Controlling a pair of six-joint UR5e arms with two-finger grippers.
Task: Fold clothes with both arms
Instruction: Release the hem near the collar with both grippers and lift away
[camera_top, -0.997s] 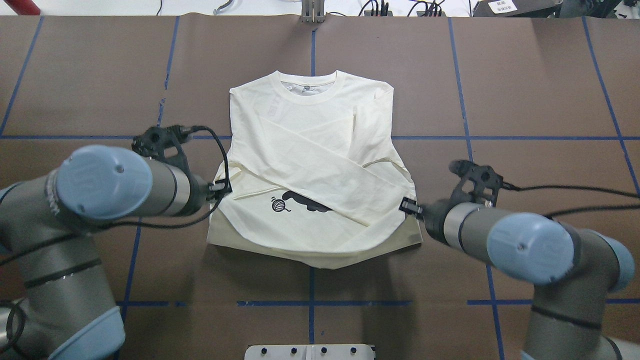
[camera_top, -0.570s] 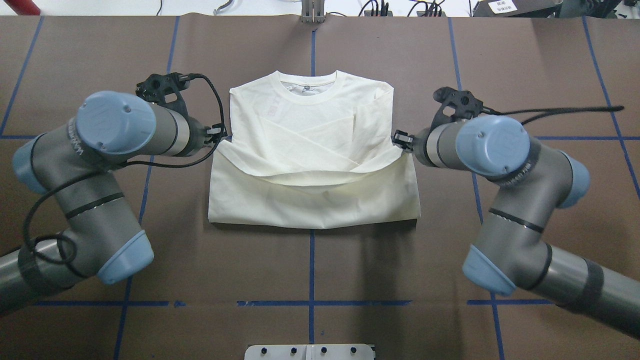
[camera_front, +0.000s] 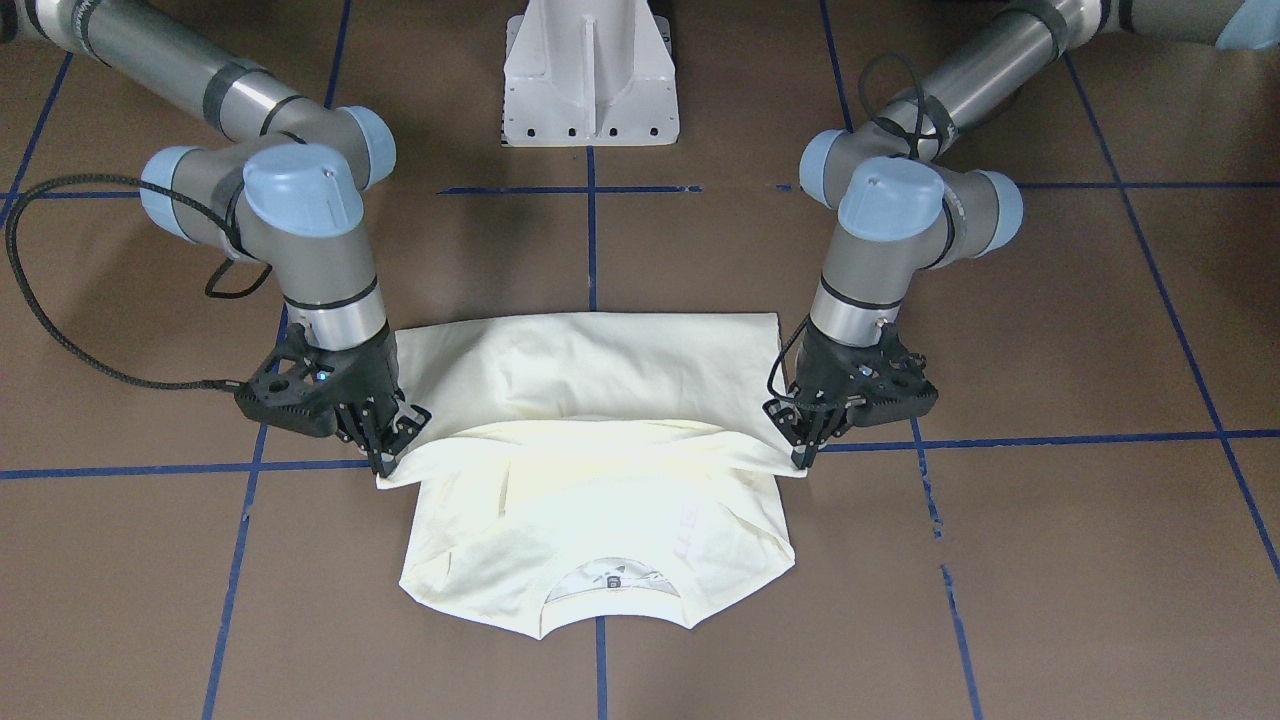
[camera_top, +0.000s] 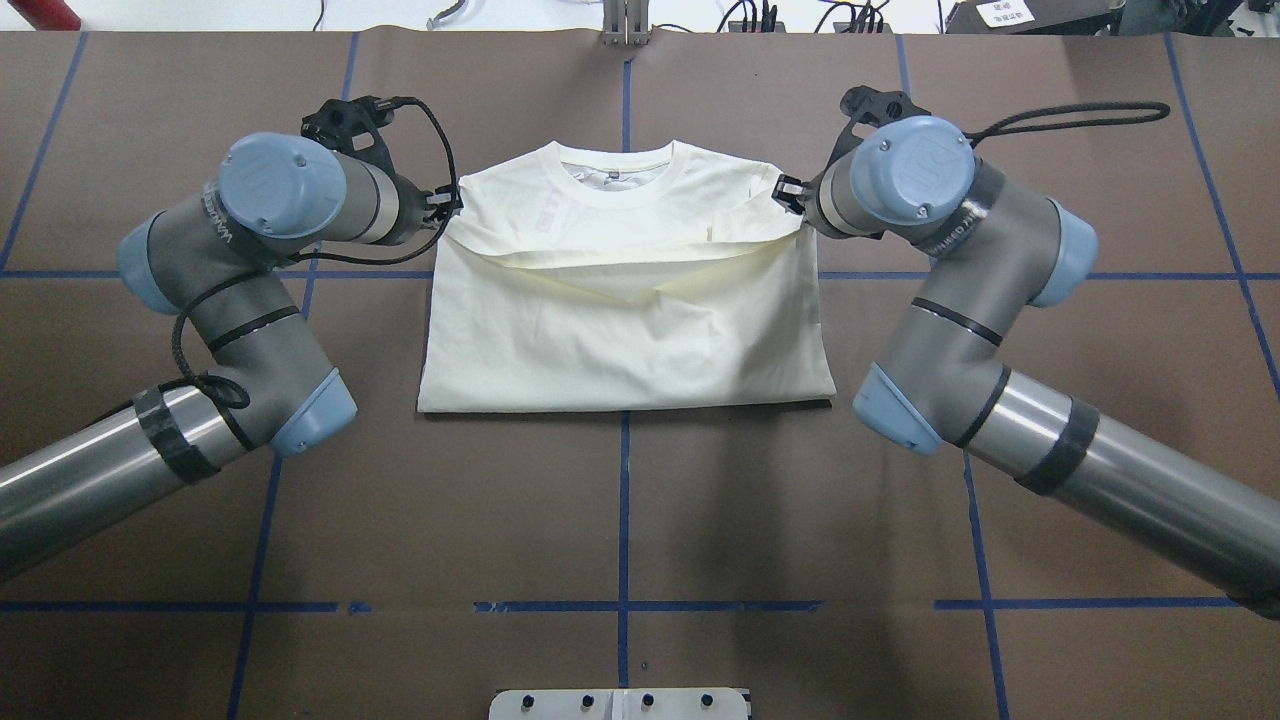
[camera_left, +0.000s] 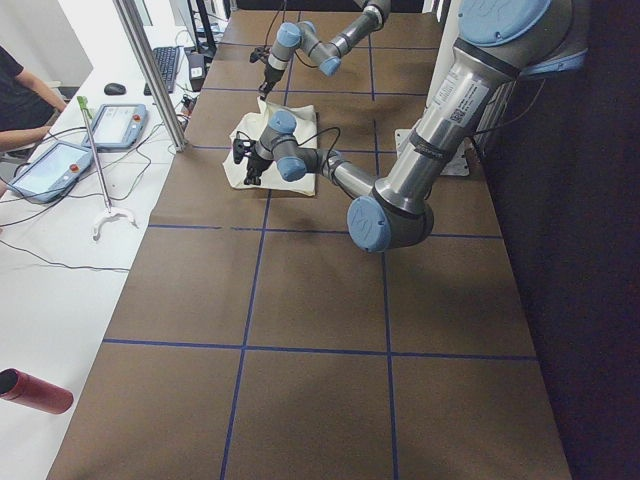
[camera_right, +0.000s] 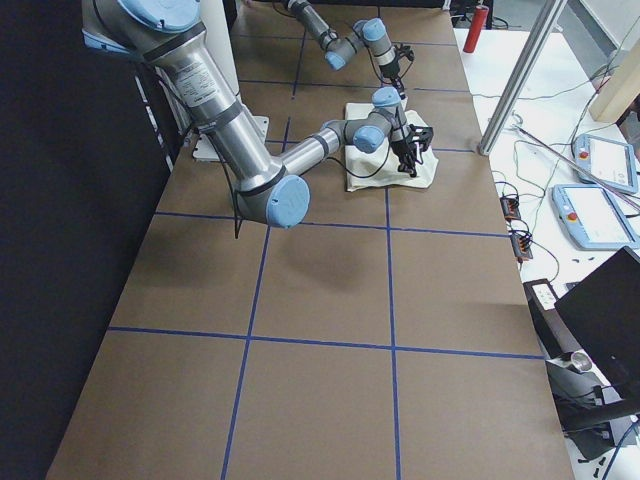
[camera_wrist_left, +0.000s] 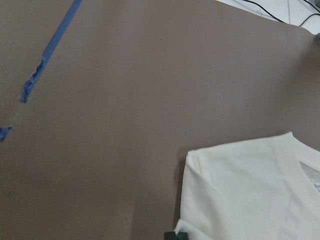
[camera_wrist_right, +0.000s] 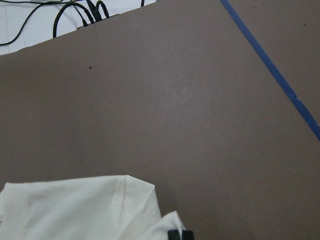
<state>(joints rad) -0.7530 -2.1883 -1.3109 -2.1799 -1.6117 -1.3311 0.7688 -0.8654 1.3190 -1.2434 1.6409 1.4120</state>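
Where blue tape lines cross the brown paper-covered table, the left black two-finger gripper points down beside one shoulder of the cream-white long-sleeved shirt, its fingers pinched together on a corner of the turned-over cloth. That shirt lies at the table's middle, its lower half doubled up toward the ribbed collar, plain side up, the raised edge sagging between both grips. At the other shoulder, the right black two-finger gripper is likewise clamped on the opposite corner.
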